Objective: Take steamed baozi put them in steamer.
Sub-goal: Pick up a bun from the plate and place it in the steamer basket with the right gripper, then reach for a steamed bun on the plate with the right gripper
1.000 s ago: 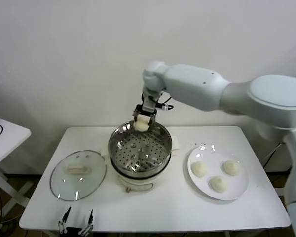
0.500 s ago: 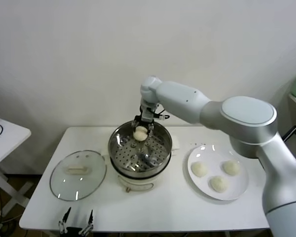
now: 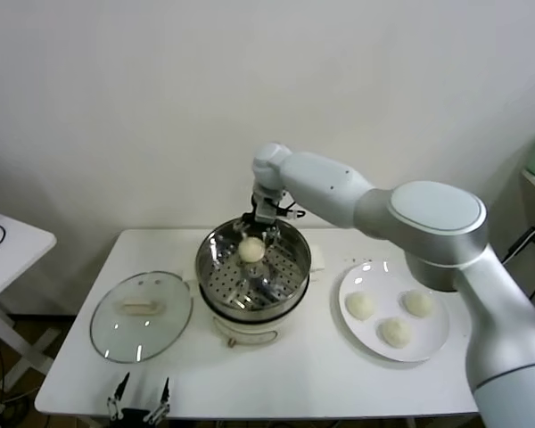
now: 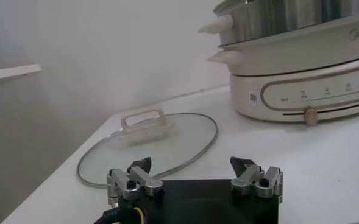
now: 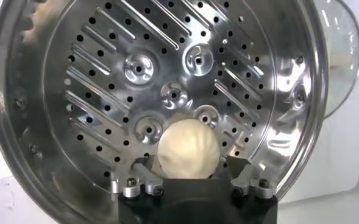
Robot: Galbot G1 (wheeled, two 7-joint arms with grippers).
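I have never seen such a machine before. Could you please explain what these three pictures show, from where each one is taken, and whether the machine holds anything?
This is a two-armed robot at a white table. The wide picture comes from a camera on its head. The other two come from cameras on its wrists.

The right gripper reaches over the steamer, a shiny basket with holes on a cream pot. Its wrist picture looks straight down: one baozi lies on the steamer's holed floor between open fingers, so it is not gripped.

The left gripper waits open and empty at the table's near edge, beside the glass lid.

Three more baozi wait on the white plate.
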